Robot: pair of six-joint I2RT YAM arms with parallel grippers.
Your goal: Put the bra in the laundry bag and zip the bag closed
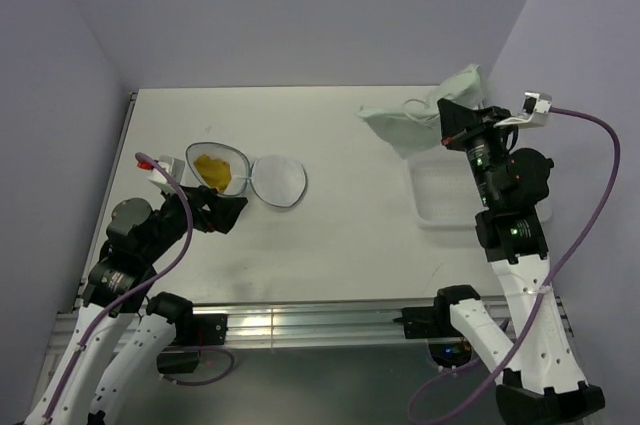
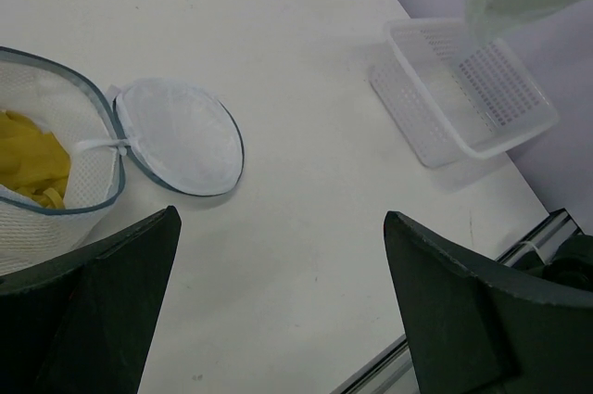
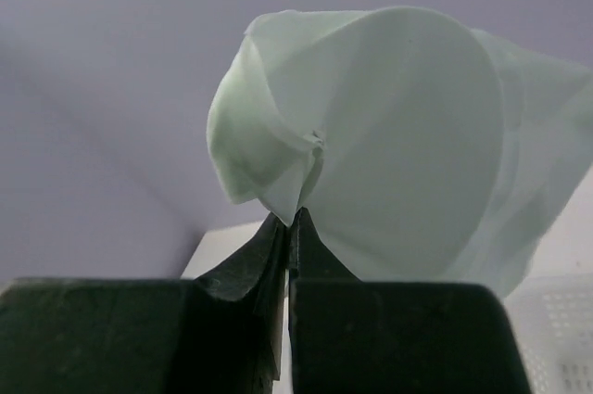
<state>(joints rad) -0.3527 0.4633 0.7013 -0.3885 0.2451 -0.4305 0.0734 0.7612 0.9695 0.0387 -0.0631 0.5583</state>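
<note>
Along the right edge of the white tabletop (image 1: 350,235) sits the perforated plastic basket (image 1: 435,200), and above it the pale green bra (image 1: 420,115) hangs lifted clear, the right end effector (image 3: 289,227) clamped on a fold so it can likely travel without dragging. Well apart to the left, the mesh laundry bag (image 1: 278,181) lies unzipped, halves splayed to receive it, yellow fabric (image 1: 213,170) in one half. Near it hovers the left end effector (image 1: 233,213), fingers wide apart, empty.

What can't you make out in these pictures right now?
- Yellow item in the laundry bag: too small from above, cut by the left wrist view's edge.
- Bra: right wrist view crops its right side.
- Basket: right arm hides its right part from above.
</note>
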